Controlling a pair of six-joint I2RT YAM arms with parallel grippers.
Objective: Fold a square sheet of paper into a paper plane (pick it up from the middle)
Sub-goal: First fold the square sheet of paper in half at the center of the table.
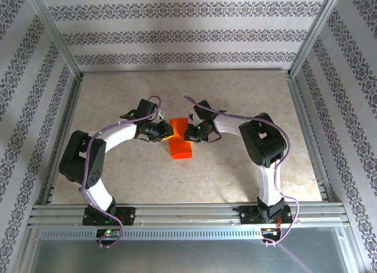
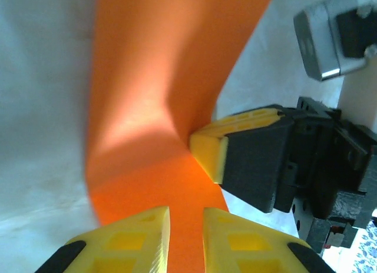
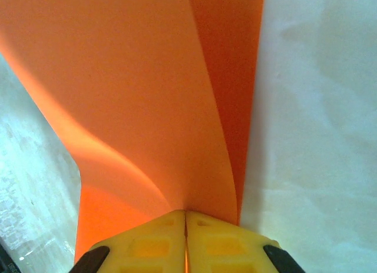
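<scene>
1. Thin, bright orange-red square sheet of paper (image 1: pixel 180 146): lies mid-table on the pale beige tabletop (image 1: pixel 247 96), bent and partly doubled over, its free end toward 6 o'clock.
2. Black left gripper (image 2: pixel 185 220) with yellow fingers: sits at the sheet's 9 o'clock. Jaws slightly apart, orange showing in the gap; they may be touching the sheet, hard to judge.
3. Black right gripper (image 3: pixel 186 217) with yellow fingers: sits at the sheet's 3 o'clock. Jaws together, clamped on the sheet's edge.
</scene>
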